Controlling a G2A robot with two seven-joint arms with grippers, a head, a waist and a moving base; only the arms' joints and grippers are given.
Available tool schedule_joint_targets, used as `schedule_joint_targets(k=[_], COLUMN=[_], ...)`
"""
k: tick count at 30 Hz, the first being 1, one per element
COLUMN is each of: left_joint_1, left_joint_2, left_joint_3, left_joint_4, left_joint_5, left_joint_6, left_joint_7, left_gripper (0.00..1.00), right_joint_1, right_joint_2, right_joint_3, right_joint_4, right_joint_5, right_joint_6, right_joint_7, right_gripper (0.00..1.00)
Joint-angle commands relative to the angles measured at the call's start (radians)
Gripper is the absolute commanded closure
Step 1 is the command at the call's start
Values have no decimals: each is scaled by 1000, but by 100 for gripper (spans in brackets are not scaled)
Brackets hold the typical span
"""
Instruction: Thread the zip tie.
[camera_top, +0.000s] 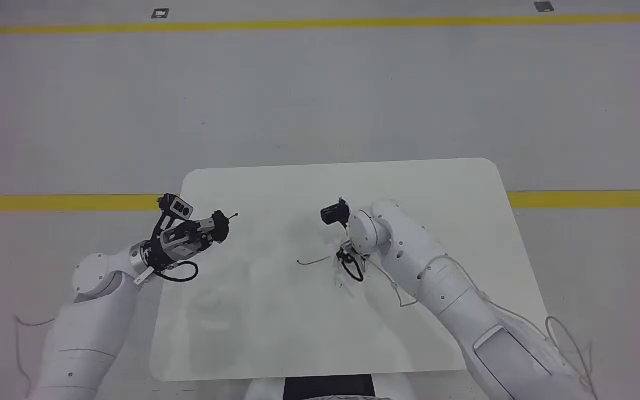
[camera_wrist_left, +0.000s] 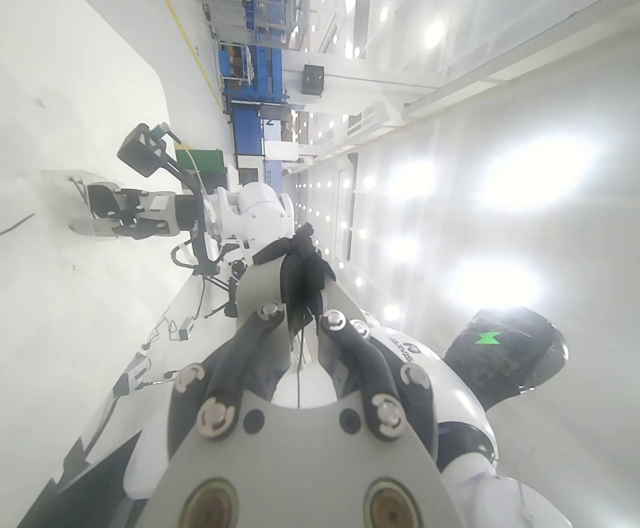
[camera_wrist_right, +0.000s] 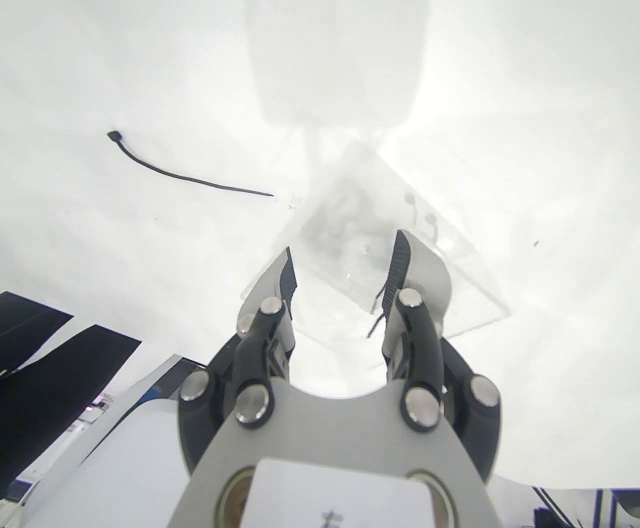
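The right gripper (camera_wrist_right: 345, 250) is hanging half open over a clear plate (camera_wrist_right: 465, 290). The zip tie (camera_wrist_right: 185, 175) is lying flat on the counter (camera_wrist_right: 150, 260) just beside it, tail pointing toward this gripper. The left gripper (camera_wrist_left: 302, 240), closed on a dark item (camera_wrist_left: 300, 270), is sitting well apart, so the right arm is judged nearer.
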Motion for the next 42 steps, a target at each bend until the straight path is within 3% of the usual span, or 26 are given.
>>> schedule_joint_targets(k=[1, 6, 14, 21, 29, 42], left_joint_1=[0, 0, 0, 0, 0, 0], left_joint_2=[0, 0, 0, 0, 0, 0], left_joint_3=[0, 0, 0, 0, 0, 0], left_joint_4=[0, 0, 0, 0, 0, 0], left_joint_5=[0, 0, 0, 0, 0, 0], left_joint_6=[0, 0, 0, 0, 0, 0], left_joint_7=[0, 0, 0, 0, 0, 0], left_gripper=[100, 100, 100, 100, 100, 100], right_joint_1=[-2, -11, -5, 10, 9, -18], right_joint_2=[1, 4, -4, -11, -9, -2], right_joint_3=[2, 4, 1, 3, 14, 25], right_joint_4=[-9, -26, 12, 44, 17, -32], right_joint_5=[-11, -38, -23, -1, 2, -27], right_joint_6=[8, 30, 37, 34, 25, 90], right_joint_7=[0, 10, 16, 11, 18, 35], right_gripper=[56, 57, 59, 67, 78, 68])
